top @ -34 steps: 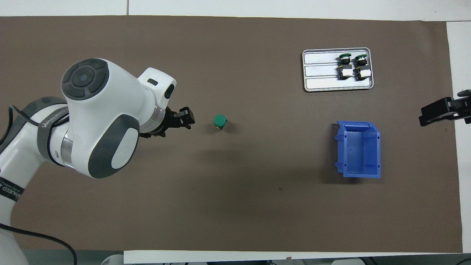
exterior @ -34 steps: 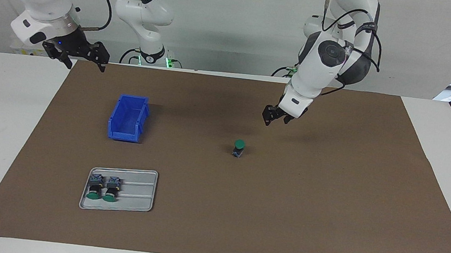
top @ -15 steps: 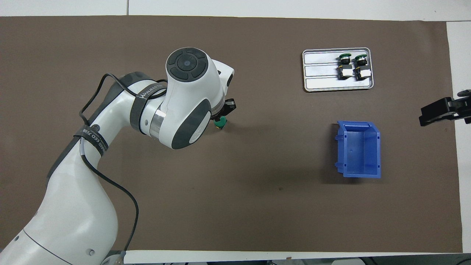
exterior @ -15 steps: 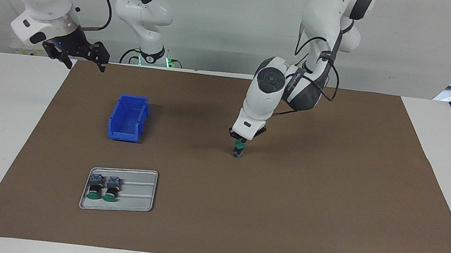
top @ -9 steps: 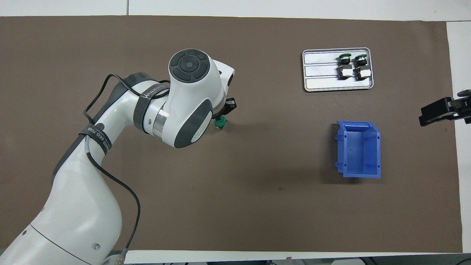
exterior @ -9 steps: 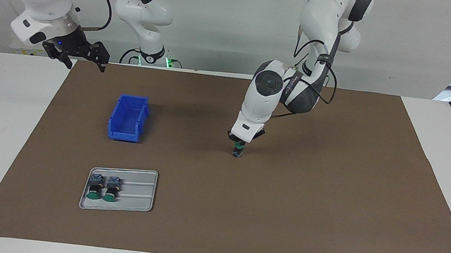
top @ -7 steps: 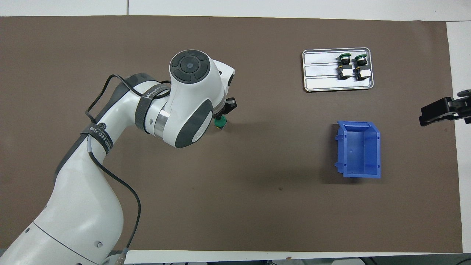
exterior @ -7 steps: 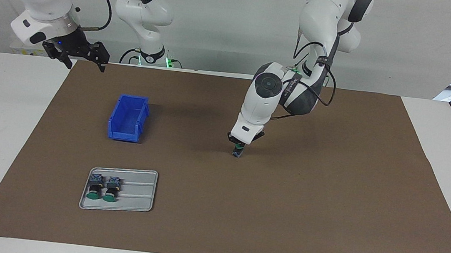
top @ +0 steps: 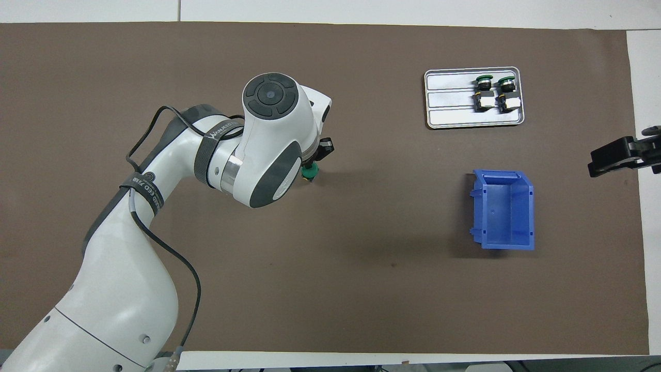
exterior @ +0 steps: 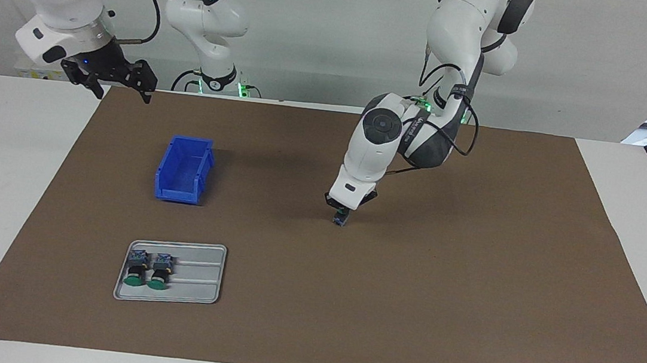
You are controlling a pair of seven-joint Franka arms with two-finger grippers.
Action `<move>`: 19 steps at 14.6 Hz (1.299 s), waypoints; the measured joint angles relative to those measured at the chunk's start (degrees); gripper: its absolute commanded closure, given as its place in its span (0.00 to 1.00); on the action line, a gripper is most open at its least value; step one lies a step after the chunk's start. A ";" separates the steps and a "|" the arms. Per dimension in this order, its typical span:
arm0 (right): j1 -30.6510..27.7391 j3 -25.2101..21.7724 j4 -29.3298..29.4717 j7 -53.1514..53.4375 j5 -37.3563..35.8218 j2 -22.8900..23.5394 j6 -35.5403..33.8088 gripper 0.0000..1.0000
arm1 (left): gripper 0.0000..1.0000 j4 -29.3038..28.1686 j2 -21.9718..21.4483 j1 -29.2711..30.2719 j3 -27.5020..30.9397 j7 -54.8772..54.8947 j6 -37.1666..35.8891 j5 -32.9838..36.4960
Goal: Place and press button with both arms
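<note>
The button [exterior: 341, 220] stands upright mid-mat; only its blue-grey base and a sliver of green cap [top: 310, 175] show. My left gripper [exterior: 343, 209] is shut and points straight down, its tips resting on top of the cap. In the overhead view the left arm's wrist covers most of the left gripper [top: 311, 166]. My right gripper [exterior: 109, 79] hangs open and holds nothing, waiting over the mat's edge at the right arm's end of the table; its fingers [top: 614, 155] show at the side of the overhead view.
A blue bin [exterior: 183, 168] stands open toward the right arm's end. Farther from the robots than the bin lies a grey tray [exterior: 199, 279] with two more green-capped buttons [exterior: 148, 269] on their sides. Brown mat covers the table.
The left gripper has swung in over the button and come down onto its cap, sinking a little more in the last half second. The right arm has not moved.
</note>
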 measured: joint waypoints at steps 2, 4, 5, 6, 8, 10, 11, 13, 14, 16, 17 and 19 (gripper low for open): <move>0.00 0.00 0.00 0.00 0.00 0.00 0.00 0.01 | 1.00 -0.45 -0.02 -0.08 0.00 0.00 0.54 0.22; 0.00 0.00 0.00 0.00 0.00 0.00 0.00 0.01 | 1.00 -1.14 -0.27 -0.10 0.02 0.00 1.48 0.40; 0.00 0.00 0.00 0.00 0.00 0.00 0.00 0.01 | 1.00 -1.50 -0.47 -0.10 0.02 0.00 1.78 0.42; 0.00 0.00 0.00 0.00 0.00 0.00 0.00 0.01 | 0.99 -1.80 -0.63 -0.11 0.02 0.00 2.11 0.42; 0.00 0.00 0.00 0.00 0.00 0.00 0.00 0.01 | 0.96 -2.07 -0.81 -0.11 0.01 -0.01 2.31 0.42; 0.00 0.00 0.00 0.00 0.00 0.00 0.00 0.01 | 0.93 -2.06 -0.85 -0.11 0.03 -0.14 2.38 0.41; 0.00 0.00 0.00 0.00 0.00 0.00 0.00 0.01 | 0.89 -1.99 -1.00 -0.09 0.06 -0.28 2.43 0.27; 0.00 0.00 0.00 0.00 0.00 0.00 0.00 0.01 | 0.84 -1.95 -1.68 -0.07 0.22 -0.57 2.42 0.10; 0.00 0.00 0.00 0.00 0.00 0.00 0.00 0.01 | 0.81 -1.93 -2.19 0.01 0.40 -0.64 2.36 0.08; 0.00 0.00 0.00 0.00 0.00 0.00 0.00 0.01 | 0.60 -1.91 -3.83 0.65 0.92 -0.82 1.29 0.06; 0.00 0.00 0.00 0.00 0.00 0.00 0.00 0.01 | 0.45 -1.91 -4.84 1.13 1.07 -0.82 0.13 0.06; 0.00 -0.01 0.00 0.00 0.00 0.00 0.00 0.01 | 0.12 -1.96 -6.86 2.35 1.28 -0.90 -2.02 0.05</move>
